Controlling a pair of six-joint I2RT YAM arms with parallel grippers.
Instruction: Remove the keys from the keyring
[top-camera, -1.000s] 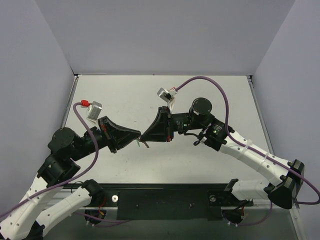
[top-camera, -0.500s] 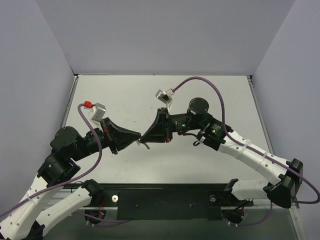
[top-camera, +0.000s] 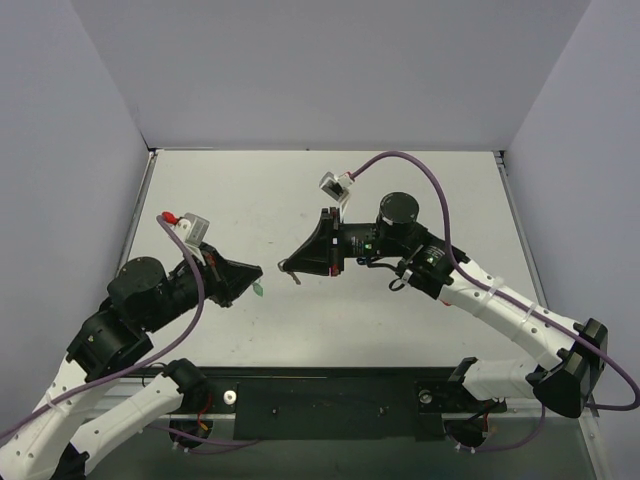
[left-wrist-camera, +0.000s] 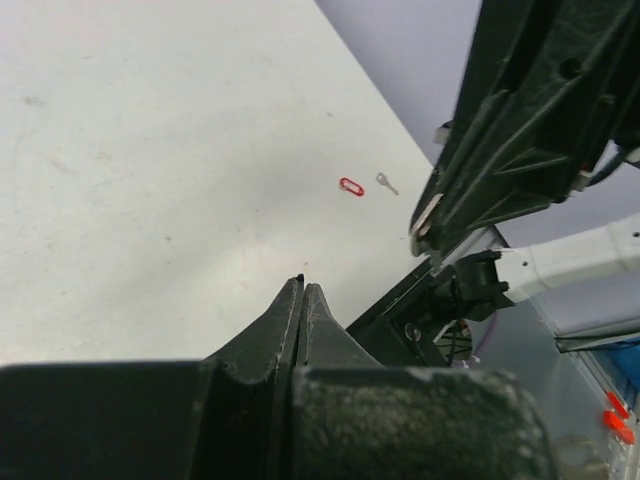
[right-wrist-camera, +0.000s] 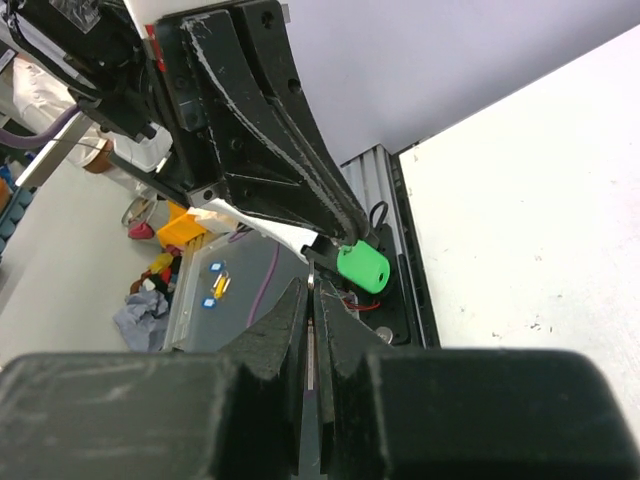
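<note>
Green oval plastic keyring fob hangs at the tip of your left jaws. They are pressed shut on it and hold it above the white bench, likely so that your other arm can pull against a fixed anchor. Your right jaws are closed too, their tips facing the fob but apart from it. A thin metal sliver dangles from them, too small to call key or ring. One small silver metal key lies on the bench just beside a red oval outline piece, well apart from the fob. Judging by that gap, fob and key look separated; check what your right jaws carry before you set anything down.
</note>
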